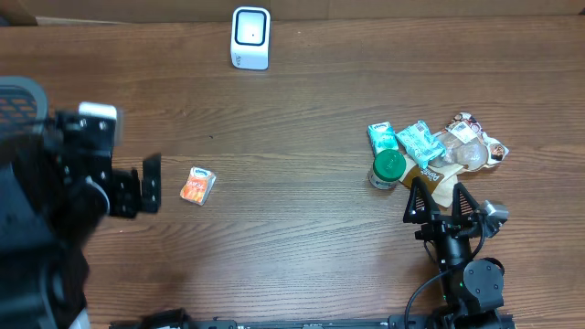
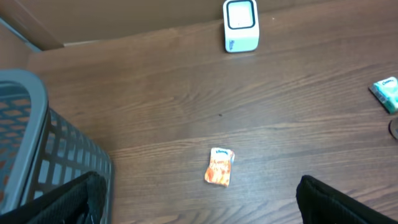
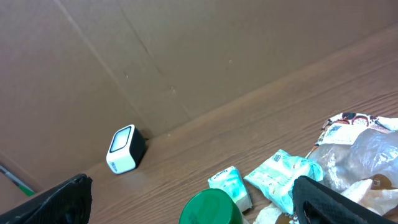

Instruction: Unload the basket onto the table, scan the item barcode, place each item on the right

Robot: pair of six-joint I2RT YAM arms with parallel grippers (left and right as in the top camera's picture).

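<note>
A small orange tissue pack (image 1: 197,185) (image 2: 219,167) lies flat on the wooden table, left of centre. The white barcode scanner (image 1: 250,37) (image 2: 240,25) (image 3: 124,149) stands at the far edge, against the cardboard wall. My left gripper (image 1: 146,185) (image 2: 202,208) hovers just left of the orange pack, open and holding nothing. My right gripper (image 1: 439,196) (image 3: 199,208) is open and empty too, just in front of a pile of items at the right.
The pile holds a green-lidded jar (image 1: 388,169) (image 3: 211,208), two teal tissue packs (image 1: 382,137) (image 1: 420,139) and a clear snack bag (image 1: 471,146) (image 3: 367,149). A grey mesh basket (image 2: 37,143) stands at the far left, beside the left arm.
</note>
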